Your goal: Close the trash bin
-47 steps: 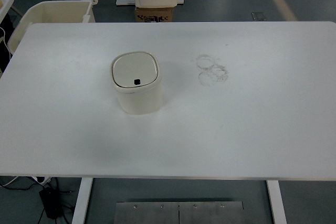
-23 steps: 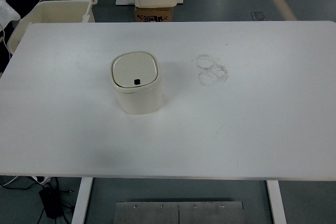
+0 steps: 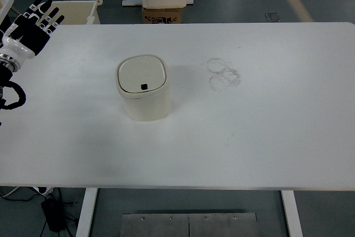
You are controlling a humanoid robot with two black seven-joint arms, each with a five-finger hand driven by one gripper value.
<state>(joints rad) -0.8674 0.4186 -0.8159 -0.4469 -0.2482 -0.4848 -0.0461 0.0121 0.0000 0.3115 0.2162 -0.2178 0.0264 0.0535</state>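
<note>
A small cream trash bin point(image 3: 143, 88) stands upright on the white table point(image 3: 249, 137), left of centre. Its square lid lies flat on top, with a small black button near the front edge. My left hand point(image 3: 31, 24) has come in at the far left edge, above the table's back left corner, with its black fingers point(image 3: 44, 8) spread and holding nothing. It is well apart from the bin, roughly a bin's width and a half to its left. The right arm is out of sight.
Faint ring-shaped smudges point(image 3: 223, 73) mark the table to the right of the bin. Behind the table stand a cream plastic tub point(image 3: 66, 12) at the back left and a white cabinet on a cardboard box point(image 3: 163, 15). A cable loop point(image 3: 12, 97) hangs at the left edge.
My left hand has come down into view at the far left, from barely showing at the corner to fully visible with fingers spread. The bin has not moved.
</note>
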